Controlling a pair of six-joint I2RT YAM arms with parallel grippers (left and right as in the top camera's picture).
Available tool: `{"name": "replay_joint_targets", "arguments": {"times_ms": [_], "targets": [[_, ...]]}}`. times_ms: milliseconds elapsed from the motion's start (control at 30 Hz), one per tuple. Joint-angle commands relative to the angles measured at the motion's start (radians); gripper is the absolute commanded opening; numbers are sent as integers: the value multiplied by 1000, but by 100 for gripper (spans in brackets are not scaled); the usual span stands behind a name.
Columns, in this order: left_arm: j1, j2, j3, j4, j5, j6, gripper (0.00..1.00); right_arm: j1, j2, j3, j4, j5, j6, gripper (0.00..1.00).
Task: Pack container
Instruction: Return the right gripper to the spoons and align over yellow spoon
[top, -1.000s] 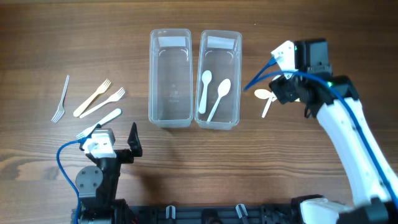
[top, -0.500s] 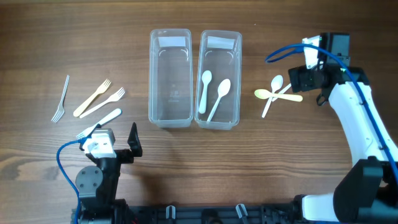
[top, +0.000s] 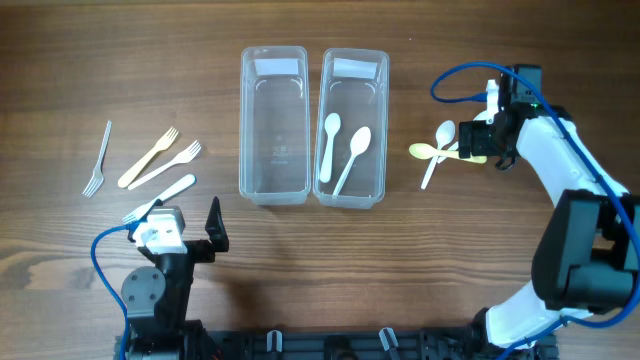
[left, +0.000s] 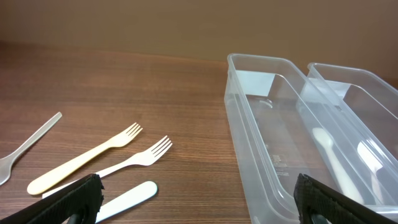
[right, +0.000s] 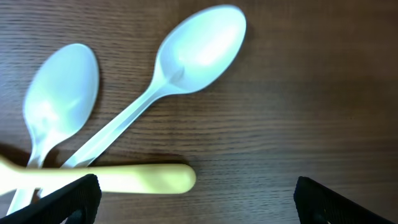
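Two clear containers stand side by side: the left one (top: 272, 125) is empty, the right one (top: 354, 60) holds two white spoons (top: 330, 140). To its right a yellow spoon (top: 432, 152) lies across a white spoon (top: 440, 145). My right gripper (top: 472, 148) is open and empty, low over the yellow handle's end. The right wrist view shows two white spoons (right: 199, 46) and the yellow handle (right: 124, 177) between the open jaws (right: 196, 199). My left gripper (top: 188, 225) is open and empty near the front edge; its jaws show in the left wrist view (left: 199, 205).
Left of the containers lie a clear fork (top: 97, 160), a yellow fork (top: 150, 157), a white fork (top: 168, 164) and another white fork (top: 160, 198) nearest my left gripper. They also show in the left wrist view, as do both containers (left: 261, 124).
My right arm swung from over the spoons out to the right, then came down beside the yellow spoon's handle. The spoons and the left arm have not moved.
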Motion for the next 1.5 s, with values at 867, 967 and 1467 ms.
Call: {"name": "replay_joint_targets", "arguments": {"times_ms": [867, 967, 1467], "targets": [[-5, -8, -8, 3, 8, 2, 100, -99, 53, -34, 40, -85, 164, 99], [-5, -8, -8, 3, 9, 2, 100, -99, 53, -68, 71, -85, 164, 99], [-5, -8, -8, 3, 9, 2, 100, -99, 53, -82, 80, -126, 172, 100]]}}
